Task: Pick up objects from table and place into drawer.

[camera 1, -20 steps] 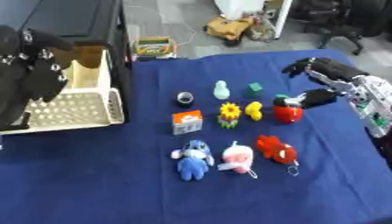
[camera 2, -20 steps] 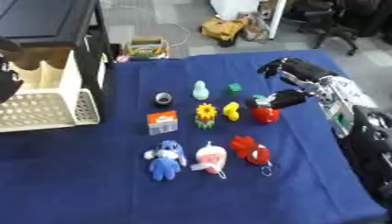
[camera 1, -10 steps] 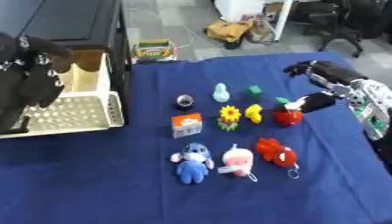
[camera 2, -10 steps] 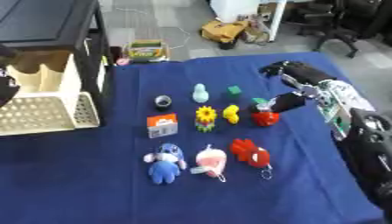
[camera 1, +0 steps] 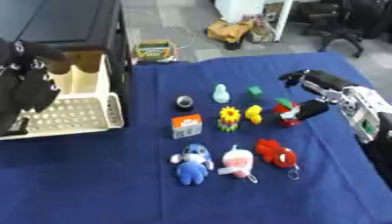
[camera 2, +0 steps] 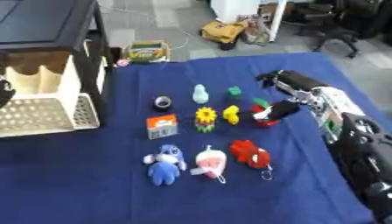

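Right hand (camera 1: 312,97) moved onto red toy (camera 1: 286,114), thumb partly hiding it, fingers spread.

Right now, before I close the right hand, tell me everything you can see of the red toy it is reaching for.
The red toy is a small rounded figure, mostly red with a green patch on top; the material is unclear. It stands on the blue tablecloth, rightmost in the middle row, just right of the yellow duck. The right hand is at it: the thumb touches its right side, the fingers arch above and behind. Whether they touch it I cannot tell.
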